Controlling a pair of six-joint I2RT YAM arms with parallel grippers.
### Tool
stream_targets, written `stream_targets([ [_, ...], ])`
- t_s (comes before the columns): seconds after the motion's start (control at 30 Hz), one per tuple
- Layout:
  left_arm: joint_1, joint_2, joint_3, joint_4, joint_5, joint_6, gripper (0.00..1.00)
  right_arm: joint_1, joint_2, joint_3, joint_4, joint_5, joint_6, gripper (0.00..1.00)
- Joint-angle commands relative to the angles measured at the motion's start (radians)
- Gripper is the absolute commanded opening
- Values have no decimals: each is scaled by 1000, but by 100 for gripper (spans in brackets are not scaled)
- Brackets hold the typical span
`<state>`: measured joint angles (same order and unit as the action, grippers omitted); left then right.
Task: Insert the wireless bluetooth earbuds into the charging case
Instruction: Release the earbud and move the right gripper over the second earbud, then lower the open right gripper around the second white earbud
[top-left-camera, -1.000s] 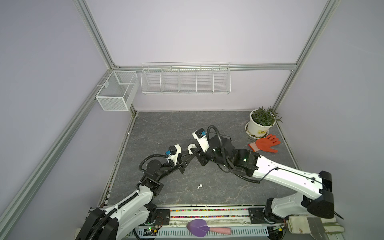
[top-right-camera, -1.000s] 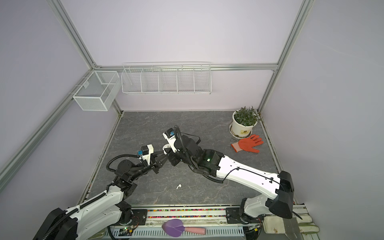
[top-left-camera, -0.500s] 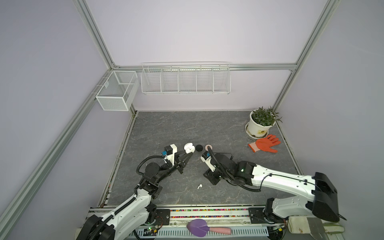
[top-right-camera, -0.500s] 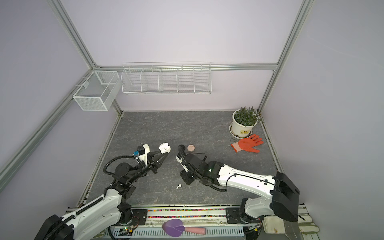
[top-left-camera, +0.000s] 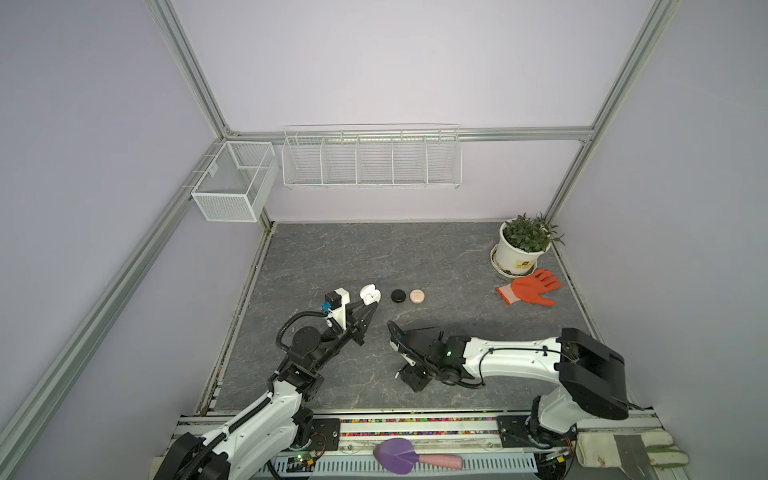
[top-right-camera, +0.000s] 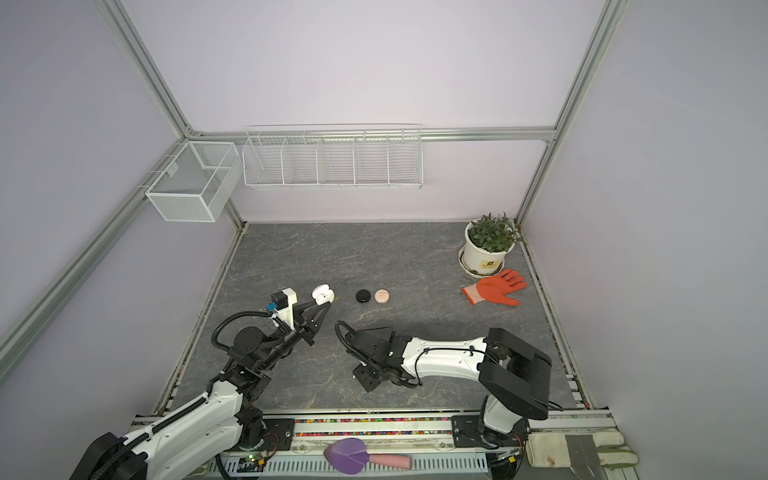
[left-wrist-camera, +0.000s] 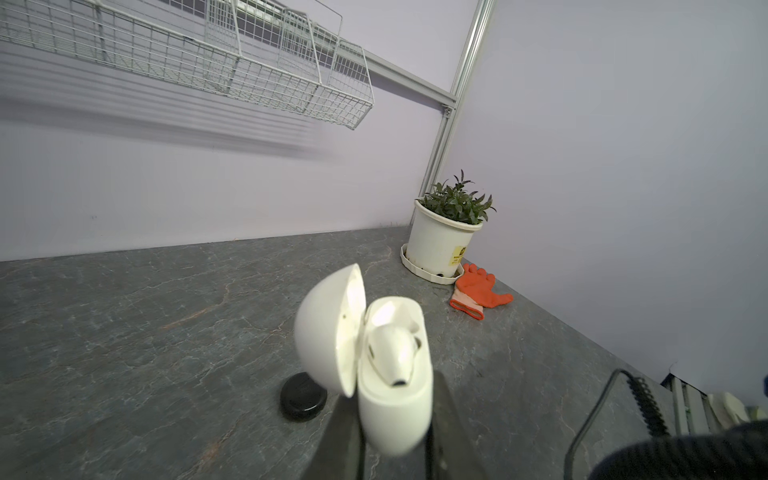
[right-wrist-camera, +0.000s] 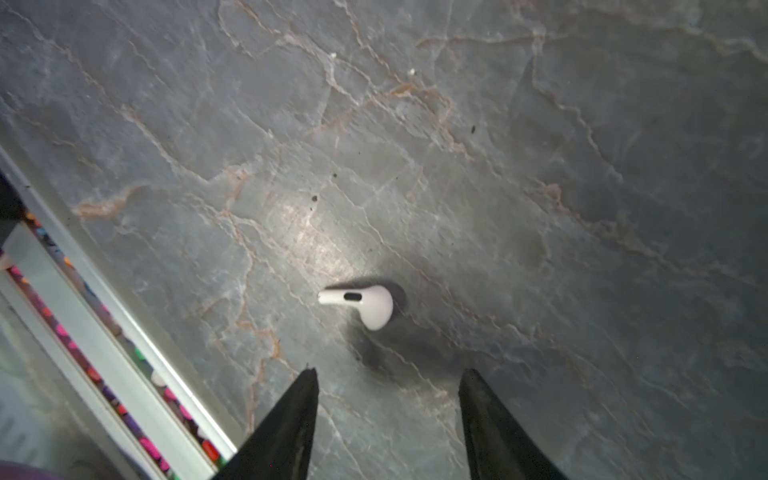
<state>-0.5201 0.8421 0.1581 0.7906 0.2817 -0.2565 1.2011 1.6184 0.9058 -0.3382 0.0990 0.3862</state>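
Left end effector (left-wrist-camera: 392, 432) grips open case (left-wrist-camera: 386, 399), black disc (left-wrist-camera: 302, 402) nearby; right end effector (right-wrist-camera: 388, 372), spread and empty, faces loose earbud (right-wrist-camera: 368, 305).

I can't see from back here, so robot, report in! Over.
Left fingers shut on open white charging case, one white earbud seated. Right fingers open above loose earbud on table. Nothing in the way. Over.
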Motion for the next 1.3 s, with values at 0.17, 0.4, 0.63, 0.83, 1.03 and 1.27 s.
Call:
stream_targets([
  [0.17, 43, -68, -18, -38, -54, 2, 0, 33, 53, 75, 41, 151, -76, 67],
  [0.4, 51, -64, -19, -56, -68, -3, 0, 52, 148, 123, 42, 204, -127, 66],
  [0.63, 63, -83, -14, -84, -71, -19, 0, 69, 146, 125, 11, 216, -127, 65],
  [0.83, 66, -145, -23, -132, -98, -22, 0, 85, 136, 123, -23, 223, -97, 64],
  [1.03, 69, -138, -16, -139, -100, -26, 0, 93, 127, 117, -39, 234, -68, 62],
  [1.27, 69, -150, -17, -152, -105, -26, 0, 94, 101, 94, -47, 215, -40, 56],
])
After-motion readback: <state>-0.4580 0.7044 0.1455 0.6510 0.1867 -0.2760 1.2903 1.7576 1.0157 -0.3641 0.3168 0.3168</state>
